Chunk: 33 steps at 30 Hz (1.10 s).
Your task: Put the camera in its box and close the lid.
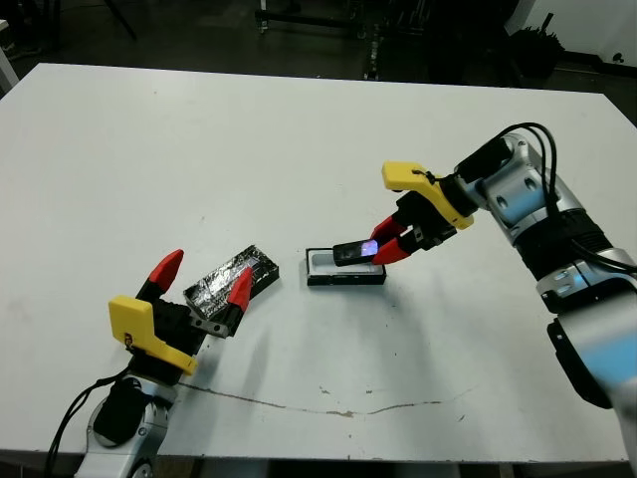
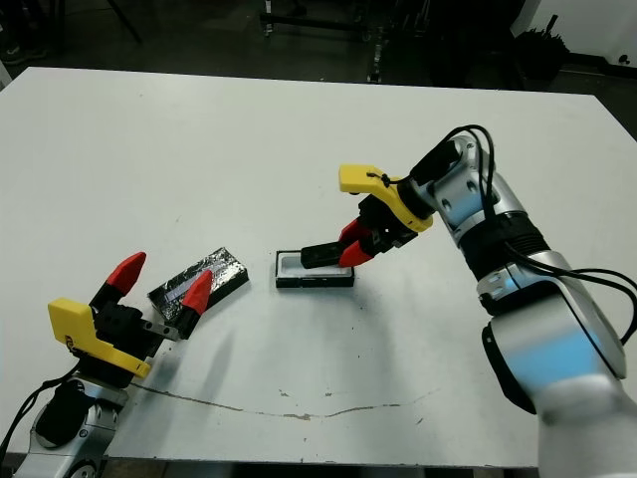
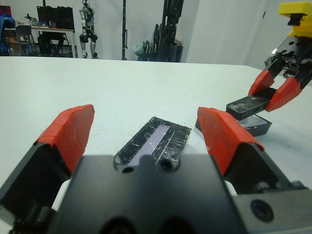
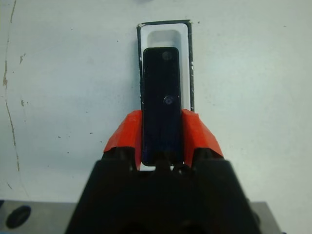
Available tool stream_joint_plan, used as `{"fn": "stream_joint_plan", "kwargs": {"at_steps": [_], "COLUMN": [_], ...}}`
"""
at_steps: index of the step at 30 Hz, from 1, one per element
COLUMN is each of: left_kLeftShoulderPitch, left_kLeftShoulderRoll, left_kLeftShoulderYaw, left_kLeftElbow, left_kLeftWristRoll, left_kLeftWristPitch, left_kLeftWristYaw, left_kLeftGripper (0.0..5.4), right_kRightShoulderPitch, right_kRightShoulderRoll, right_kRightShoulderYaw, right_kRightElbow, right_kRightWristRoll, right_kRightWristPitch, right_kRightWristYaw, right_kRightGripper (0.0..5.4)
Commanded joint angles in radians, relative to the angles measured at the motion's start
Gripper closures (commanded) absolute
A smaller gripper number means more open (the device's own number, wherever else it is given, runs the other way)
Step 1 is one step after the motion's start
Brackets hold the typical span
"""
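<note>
Hovering over box (image 1: 344,268) — right hand (image 1: 383,244) clamps camera (image 4: 161,102); level it, lower straight; left hand (image 1: 204,281) spread wide at lid (image 1: 231,276).

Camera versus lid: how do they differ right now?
The camera is a slim matte bar held between the right gripper's fingers above the box; the lid is a wider, crinkly-shiny slab lying flat on the table, ungripped before the open left gripper. Both are black.
</note>
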Motion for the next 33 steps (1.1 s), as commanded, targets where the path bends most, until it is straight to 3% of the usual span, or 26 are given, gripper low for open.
{"fn": "stream_joint_plan", "kwargs": {"at_steps": [1, 10, 24, 33], "left_kLeftShoulderPitch": [0.018, 0.025, 0.035, 0.035], "left_kLeftShoulderRoll": [-0.001, -0.002, -0.004, -0.006], "left_kLeftShoulderYaw": [0.0, 0.001, -0.013, -0.015], "left_kLeftElbow": [-0.01, -0.01, -0.018, -0.009], "left_kLeftWristRoll": [0.0, -0.004, 0.01, 0.002], "left_kLeftWristPitch": [0.003, 0.001, 0.003, -0.005], "left_kLeftWristYaw": [0.005, -0.002, 0.007, -0.003], "left_kLeftGripper": [0.0, 0.0, 0.0, 0.0], "right_kRightShoulderPitch": [0.013, 0.021, 0.017, 0.014], "right_kRightShoulderRoll": [0.012, 0.028, 0.029, 0.026], "right_kRightShoulderYaw": [0.002, 0.003, -0.005, -0.016], "right_kRightElbow": [0.006, -0.003, 0.003, 0.023], "right_kRightWristRoll": [-0.005, -0.011, -0.02, -0.018], "right_kRightWristPitch": [-0.005, -0.03, 0.006, -0.024], "right_kRightWristYaw": [0.004, -0.017, -0.049, -0.055], "right_kRightGripper": [3.73, 3.73, 3.73, 3.73]}}
